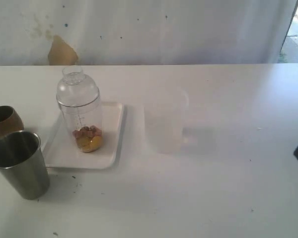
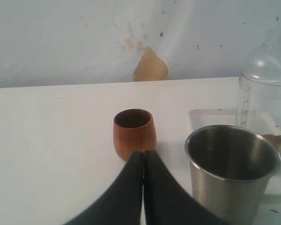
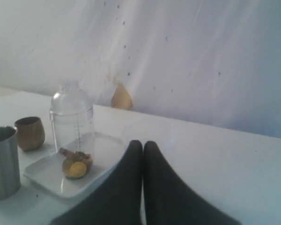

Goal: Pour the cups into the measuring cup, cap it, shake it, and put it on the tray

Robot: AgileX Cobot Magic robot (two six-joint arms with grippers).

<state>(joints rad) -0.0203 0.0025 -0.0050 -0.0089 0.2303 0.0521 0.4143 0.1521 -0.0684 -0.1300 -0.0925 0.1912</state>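
On flat white rimmed tray: clear plastic measuring cup with printed scale, upright, domed clear lid seated. Likely light, stiff, slick-walled; grip mid-body, below the lid. Both clenched, empty: left claw, right claw.

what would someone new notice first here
The capped clear measuring cup stands on the white tray, left of centre, with pink and yellow pieces at its bottom. Just left of the tray stand the steel tumbler and, behind it, the brown cup. A faint frosted beaker stands right of the tray.
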